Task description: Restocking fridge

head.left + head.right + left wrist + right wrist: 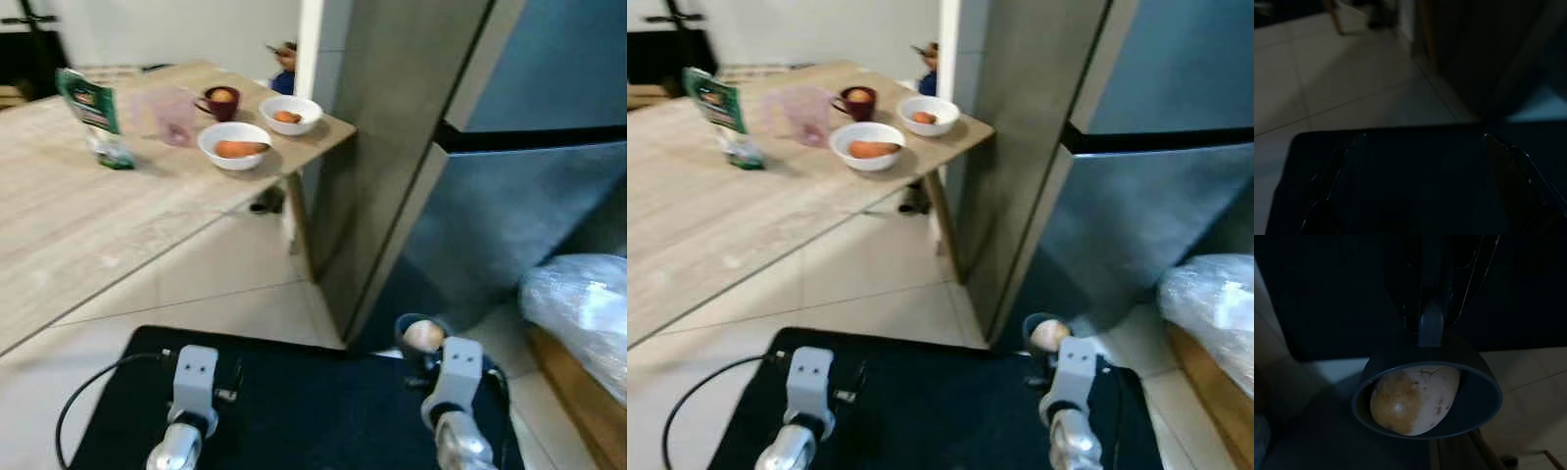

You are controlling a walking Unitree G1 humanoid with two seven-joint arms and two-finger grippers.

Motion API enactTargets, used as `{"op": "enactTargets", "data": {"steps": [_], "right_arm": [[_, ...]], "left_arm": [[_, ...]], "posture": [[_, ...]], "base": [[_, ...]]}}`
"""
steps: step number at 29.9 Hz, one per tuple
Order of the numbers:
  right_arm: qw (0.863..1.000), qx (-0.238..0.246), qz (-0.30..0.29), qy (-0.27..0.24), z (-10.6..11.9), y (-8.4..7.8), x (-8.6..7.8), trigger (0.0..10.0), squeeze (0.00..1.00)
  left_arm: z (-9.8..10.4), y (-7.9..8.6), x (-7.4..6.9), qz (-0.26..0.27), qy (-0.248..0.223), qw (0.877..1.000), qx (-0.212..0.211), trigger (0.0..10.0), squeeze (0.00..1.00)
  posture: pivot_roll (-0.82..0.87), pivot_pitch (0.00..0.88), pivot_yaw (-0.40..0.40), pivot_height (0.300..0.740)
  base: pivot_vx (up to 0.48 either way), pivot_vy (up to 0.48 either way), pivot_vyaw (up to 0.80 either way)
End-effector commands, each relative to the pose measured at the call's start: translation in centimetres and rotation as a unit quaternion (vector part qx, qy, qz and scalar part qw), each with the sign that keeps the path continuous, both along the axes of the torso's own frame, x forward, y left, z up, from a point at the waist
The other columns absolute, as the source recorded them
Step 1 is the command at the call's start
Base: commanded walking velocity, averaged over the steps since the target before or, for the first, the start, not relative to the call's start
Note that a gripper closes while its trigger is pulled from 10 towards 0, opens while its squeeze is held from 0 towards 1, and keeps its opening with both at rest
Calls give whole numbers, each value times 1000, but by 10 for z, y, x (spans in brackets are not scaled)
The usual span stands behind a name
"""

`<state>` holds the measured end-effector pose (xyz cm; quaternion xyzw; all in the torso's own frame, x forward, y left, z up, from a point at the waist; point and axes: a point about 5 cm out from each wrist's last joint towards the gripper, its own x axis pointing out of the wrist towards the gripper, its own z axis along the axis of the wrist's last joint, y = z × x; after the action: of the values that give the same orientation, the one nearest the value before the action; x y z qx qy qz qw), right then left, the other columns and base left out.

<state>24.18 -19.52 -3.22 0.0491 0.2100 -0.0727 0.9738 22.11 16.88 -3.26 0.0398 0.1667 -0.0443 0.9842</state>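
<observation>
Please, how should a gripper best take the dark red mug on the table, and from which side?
Grip the dark red mug by its handle, which sticks out toward the pink cup; come in from that side, as a white bowl crowds the other. It stands upright with food inside, so keep it level.

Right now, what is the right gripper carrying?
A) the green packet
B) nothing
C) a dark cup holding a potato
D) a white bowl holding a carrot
C: the right gripper is clamped on the handle of a dark cup with a potato inside, near the closed fridge.
</observation>
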Motion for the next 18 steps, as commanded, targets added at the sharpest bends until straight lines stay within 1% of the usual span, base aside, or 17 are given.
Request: {"op": "enactTargets", "data": {"steps": [1,5,18], "right_arm": [[1000,-4,-9,2,0,-5,-1,10000,0],[1000,-2,-11,3,0,-5,-1,10000,0],[1000,-1,-10,2,0,-4,0,10000,0]], "left_arm": [[-5,-5,-2,-12,22,1000,7,10000,0],[-3,-5,1,-4,16,1000,8,10000,0],[-1,-3,4,1,12,1000,18,10000,0]], "posture": [[-73,86,-44,736],[-71,85,-44,736],[-67,87,-45,736]], "base": [[0,0,-800],[0,0,-800],[0,0,-800]]}}
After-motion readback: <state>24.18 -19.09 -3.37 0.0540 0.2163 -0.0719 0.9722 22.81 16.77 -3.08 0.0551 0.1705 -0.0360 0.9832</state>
